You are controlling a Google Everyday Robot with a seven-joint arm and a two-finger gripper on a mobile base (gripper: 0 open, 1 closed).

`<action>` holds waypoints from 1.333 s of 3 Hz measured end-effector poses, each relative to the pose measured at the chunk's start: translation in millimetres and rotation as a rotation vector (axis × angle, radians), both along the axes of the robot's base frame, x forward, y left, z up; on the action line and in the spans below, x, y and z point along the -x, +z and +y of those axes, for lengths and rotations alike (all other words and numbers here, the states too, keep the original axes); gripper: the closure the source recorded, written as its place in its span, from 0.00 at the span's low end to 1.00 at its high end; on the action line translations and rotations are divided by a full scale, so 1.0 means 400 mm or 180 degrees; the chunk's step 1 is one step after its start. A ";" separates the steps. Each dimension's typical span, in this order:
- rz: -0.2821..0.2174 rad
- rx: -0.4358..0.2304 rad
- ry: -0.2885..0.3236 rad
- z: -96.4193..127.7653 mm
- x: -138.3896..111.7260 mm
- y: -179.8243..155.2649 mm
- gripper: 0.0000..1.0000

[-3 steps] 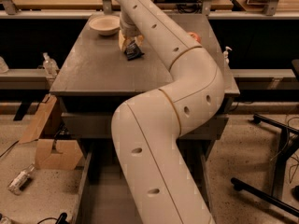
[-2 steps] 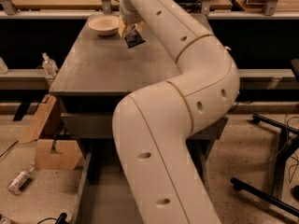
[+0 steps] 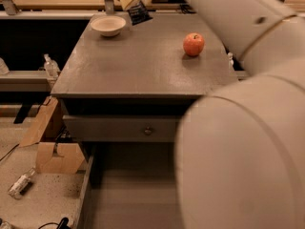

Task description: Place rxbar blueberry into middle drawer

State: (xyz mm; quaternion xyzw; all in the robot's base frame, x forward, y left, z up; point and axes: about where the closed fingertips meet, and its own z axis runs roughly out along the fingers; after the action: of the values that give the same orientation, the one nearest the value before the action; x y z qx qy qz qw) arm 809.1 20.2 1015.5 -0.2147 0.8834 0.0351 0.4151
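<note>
The rxbar blueberry (image 3: pixel 139 14), a small dark packet, hangs tilted above the back of the grey tabletop (image 3: pixel 138 66), just right of the white bowl (image 3: pixel 108 25). My gripper (image 3: pixel 137 3) is at the top edge of the view, shut on the packet's upper end and holding it off the table. The middle drawer (image 3: pixel 133 194) is pulled open at the bottom of the view, with a plain grey floor and a low left wall. My white arm (image 3: pixel 248 128) fills the right side and hides the drawer's right part.
A red apple (image 3: pixel 193 44) sits on the right of the tabletop. A shut drawer front with a small knob (image 3: pixel 148 130) is above the open drawer. A cardboard box (image 3: pixel 53 152) and a bottle (image 3: pixel 20 184) lie on the floor at left.
The gripper has lifted the packet off the tabletop and raised it. The arm has swung toward the camera, uncovering the apple.
</note>
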 end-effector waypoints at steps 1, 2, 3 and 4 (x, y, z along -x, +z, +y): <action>-0.0549 -0.0655 -0.0074 -0.114 0.195 0.212 1.00; -0.0828 -0.1110 0.0187 -0.078 0.412 0.326 1.00; -0.0926 -0.1042 0.0322 -0.117 0.569 0.275 1.00; -0.0525 -0.0731 0.0209 -0.244 0.649 0.045 1.00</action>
State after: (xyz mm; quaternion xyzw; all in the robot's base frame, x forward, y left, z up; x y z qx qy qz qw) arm 549.4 -77.6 1033.4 -0.1967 0.8290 0.1317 0.5068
